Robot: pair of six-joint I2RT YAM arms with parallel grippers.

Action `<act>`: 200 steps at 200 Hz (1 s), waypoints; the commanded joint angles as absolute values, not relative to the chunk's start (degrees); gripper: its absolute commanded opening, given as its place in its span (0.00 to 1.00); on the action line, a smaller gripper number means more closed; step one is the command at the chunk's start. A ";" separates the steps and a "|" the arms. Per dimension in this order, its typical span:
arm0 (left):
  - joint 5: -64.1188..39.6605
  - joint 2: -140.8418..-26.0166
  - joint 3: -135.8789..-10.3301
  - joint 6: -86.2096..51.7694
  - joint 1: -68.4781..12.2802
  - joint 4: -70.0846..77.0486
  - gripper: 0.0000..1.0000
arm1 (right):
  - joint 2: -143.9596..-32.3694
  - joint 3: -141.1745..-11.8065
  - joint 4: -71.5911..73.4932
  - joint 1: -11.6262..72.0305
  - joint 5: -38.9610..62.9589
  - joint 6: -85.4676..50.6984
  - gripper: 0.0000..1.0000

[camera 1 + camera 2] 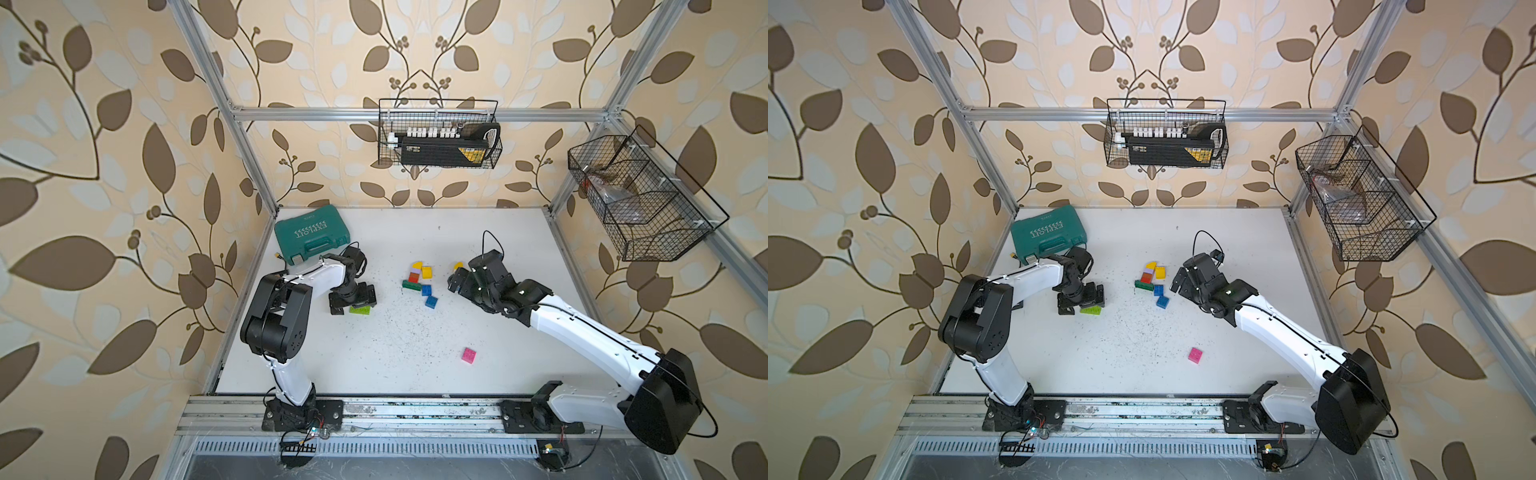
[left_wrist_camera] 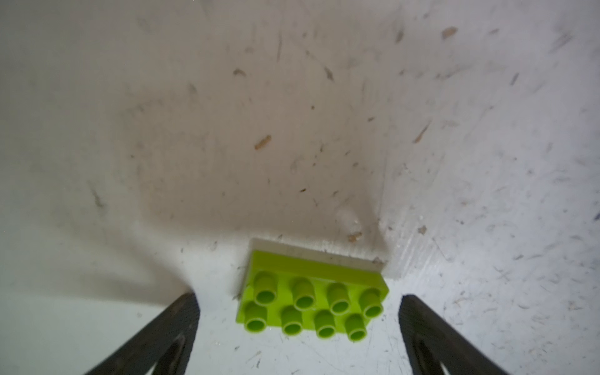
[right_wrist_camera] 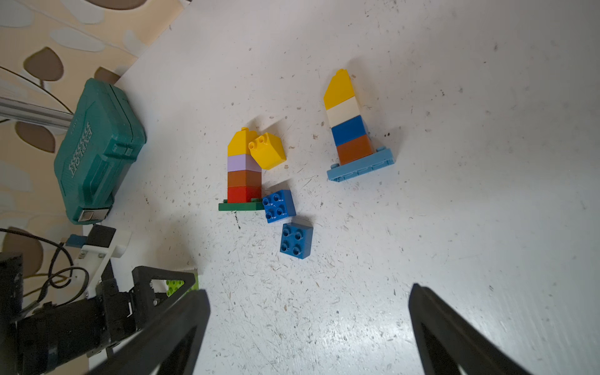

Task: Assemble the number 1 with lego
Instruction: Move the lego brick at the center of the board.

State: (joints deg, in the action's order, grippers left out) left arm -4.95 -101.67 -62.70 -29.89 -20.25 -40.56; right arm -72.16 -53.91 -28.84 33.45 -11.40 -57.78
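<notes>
Lime brick (image 2: 311, 302) flat on table (image 2: 487, 194), between my left gripper's (image 2: 298, 297) wide-apart jaws, gaps either side. Right gripper (image 3: 308, 289) also agape, over bare surface beside mid-table stacks (image 3: 244, 172) and blue squares (image 3: 279, 206). Pink brick (image 1: 468, 355) alone toward arm-side edge, room all round. Teal case (image 1: 311, 235) in far-left corner.

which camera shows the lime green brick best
The left wrist view: the lime green brick is close up, all eight studs clear. Both top views show it small, partly under the left gripper; the right wrist shows only a corner.
</notes>
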 commanded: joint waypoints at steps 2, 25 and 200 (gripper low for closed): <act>-8.41 -103.51 -64.20 -27.25 -21.27 -39.62 0.99 | -71.13 -52.56 -27.63 32.46 -9.22 -57.34 0.99; -7.66 -104.52 -64.93 -27.07 -23.45 -40.66 0.99 | -71.26 -52.55 -27.70 31.85 -8.14 -57.43 0.99; -3.13 -111.77 -74.68 -40.81 -37.72 -51.89 0.57 | -69.31 -49.92 -26.72 29.43 -5.54 -58.69 0.98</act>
State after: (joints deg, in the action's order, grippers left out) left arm 0.69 -110.63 -73.84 -33.10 -35.27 -48.25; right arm -70.17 -51.03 -27.16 29.74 -6.11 -58.26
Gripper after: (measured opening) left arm 0.648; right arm 0.982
